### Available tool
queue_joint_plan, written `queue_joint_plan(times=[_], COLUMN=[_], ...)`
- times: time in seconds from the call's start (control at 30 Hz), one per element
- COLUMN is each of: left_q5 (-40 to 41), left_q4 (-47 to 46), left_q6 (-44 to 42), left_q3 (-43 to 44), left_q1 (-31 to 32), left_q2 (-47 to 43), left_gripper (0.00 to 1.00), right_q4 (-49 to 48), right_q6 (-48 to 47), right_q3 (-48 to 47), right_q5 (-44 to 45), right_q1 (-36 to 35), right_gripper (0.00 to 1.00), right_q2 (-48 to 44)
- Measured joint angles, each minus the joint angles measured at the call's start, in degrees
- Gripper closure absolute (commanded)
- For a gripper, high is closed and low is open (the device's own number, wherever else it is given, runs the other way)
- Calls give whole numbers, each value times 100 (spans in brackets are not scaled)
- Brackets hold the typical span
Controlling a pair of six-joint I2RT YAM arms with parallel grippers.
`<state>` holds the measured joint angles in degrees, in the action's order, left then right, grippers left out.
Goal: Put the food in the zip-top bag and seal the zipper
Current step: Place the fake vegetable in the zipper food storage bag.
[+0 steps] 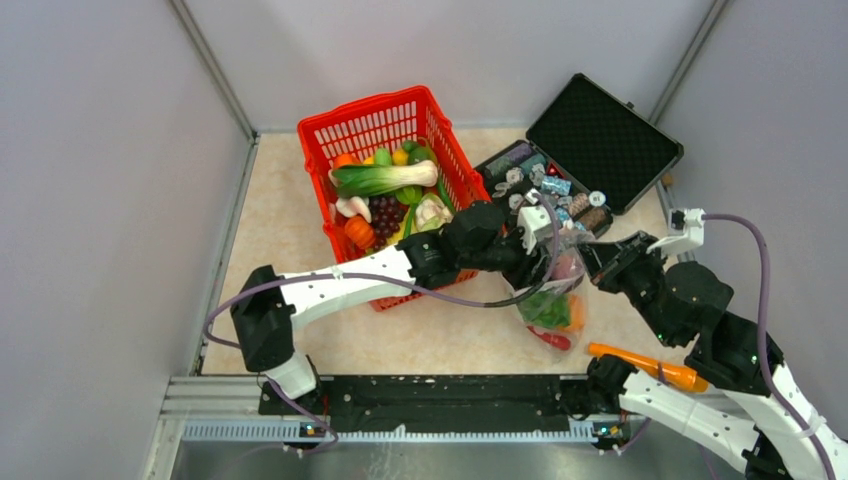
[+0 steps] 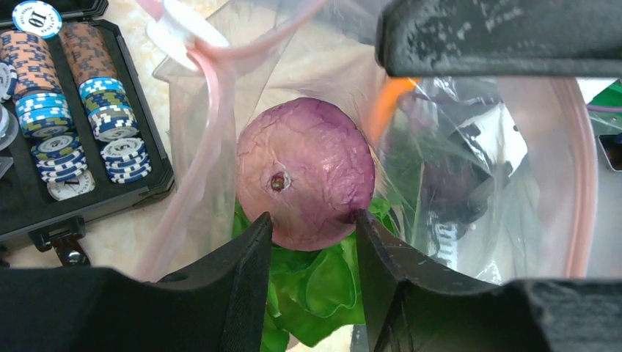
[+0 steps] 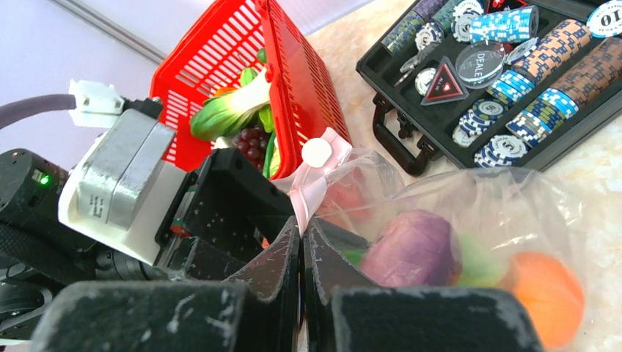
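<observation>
The clear zip-top bag [image 1: 552, 300] hangs from my right gripper between my two arms, its mouth held up and open. My right gripper [image 3: 301, 224] is shut on the pink zipper [image 3: 312, 183] at the mouth edge, just below the white slider [image 3: 317, 152]. My left gripper [image 2: 312, 216] reaches into the mouth with its jaws apart. A purple onion [image 2: 304, 172] sits just beyond its fingertips on green lettuce [image 2: 323, 286], and both show through the gap. An orange round [image 3: 546, 293] and a red chili [image 1: 553, 340] also lie in the bag.
The red basket [image 1: 330, 130] behind the left arm holds more food: bok choy, grapes, a small pumpkin. An open black case [image 1: 605, 130] of poker chips [image 2: 73, 110] stands at the back right, close to the bag. An orange carrot [image 1: 650, 365] lies beside the right arm's base.
</observation>
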<state>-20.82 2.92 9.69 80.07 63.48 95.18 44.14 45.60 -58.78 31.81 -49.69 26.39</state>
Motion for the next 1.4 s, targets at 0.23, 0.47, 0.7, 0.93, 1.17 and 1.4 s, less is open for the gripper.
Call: queue_joint_plan(times=[0.23, 0.47, 0.7, 0.93, 1.17, 1.4], left_q5=[210, 861, 1574, 1947, 2081, 1786], left_q4=[149, 37, -715, -614, -551, -649], left_q6=[2, 81, 162, 153, 48, -13], left_q3=[269, 258, -94, 50, -83, -682], left_q1=[11, 57, 76, 76, 76, 114], left_q2=[326, 562, 557, 455, -140, -979], left_gripper=[47, 50, 45, 37, 39, 26], right_q4=[-168, -286, -254, -201, -94, 339], right_q6=[0, 0, 63, 116, 164, 101], right_q3=[46, 103, 103, 103, 103, -365], right_q5=[-129, -240, -190, 109, 302, 175], right_q1=[0, 0, 0, 0, 0, -13], right_gripper=[100, 100, 100, 100, 100, 100], right_q2=[26, 35, 42, 42, -7, 391])
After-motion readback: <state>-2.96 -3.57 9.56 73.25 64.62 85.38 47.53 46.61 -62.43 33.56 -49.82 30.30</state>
